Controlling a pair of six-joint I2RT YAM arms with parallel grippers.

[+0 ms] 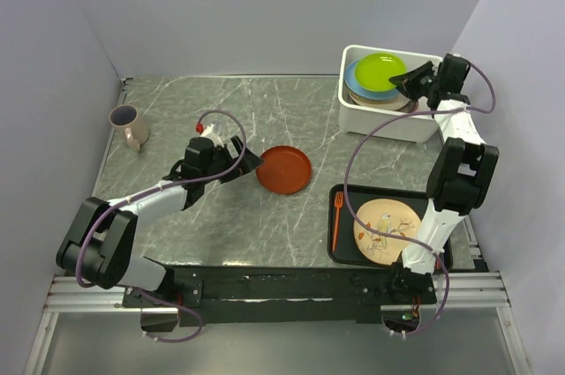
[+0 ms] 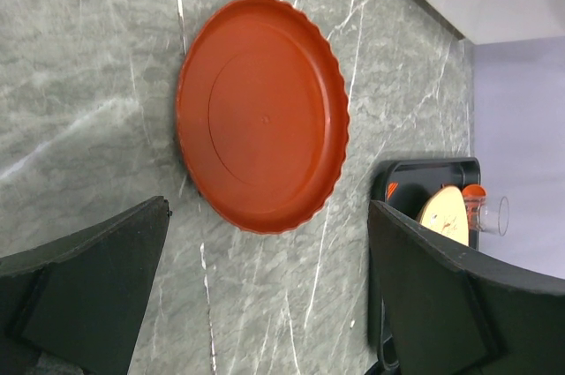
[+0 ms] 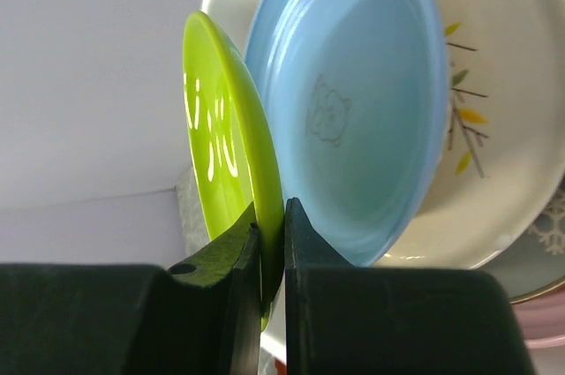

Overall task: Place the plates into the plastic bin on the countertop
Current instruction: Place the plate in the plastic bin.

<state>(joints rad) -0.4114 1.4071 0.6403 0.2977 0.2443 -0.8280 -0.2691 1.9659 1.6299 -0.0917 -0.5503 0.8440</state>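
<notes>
**Operator:** Report the near edge first.

**Technician:** A flat black rectangular tray lies at the near right of the grey-green marble-look desk. It carries a round beige plate with a branch motif and an orange plastic fork. Neither arm touches them.

**Operator:** Middle zone?

**Technician:** A round red-orange plate with a scalloped rim lies flat on the desk. The left end effector is fully open and empty, aimed at the plate's near edge and just short of it. The wide opening and low approach probably serve to straddle the rim, since a flat plate offers no other hold.

**Operator:** Further left?

**Technician:** A pinkish ceramic mug stands upright, well apart from the plates.

**Operator:** Far zone?

**Technician:** The white rectangular plastic bin stands at the far right. The right end effector is closed on the rim of a round yellow-green plate, pinching it between both fingers. That plate is held tilted over the stack in the bin. A round pale blue plate is uppermost, with a cream plate with leaf sprigs below it. Contact between the green and blue plates cannot be determined. The rim pinch likely keeps the fingers clear of the stack on release.

**Operator:** Status?

**Technician:** Judged partly complete. The red-orange plate and beige plate remain outside the bin.
</notes>
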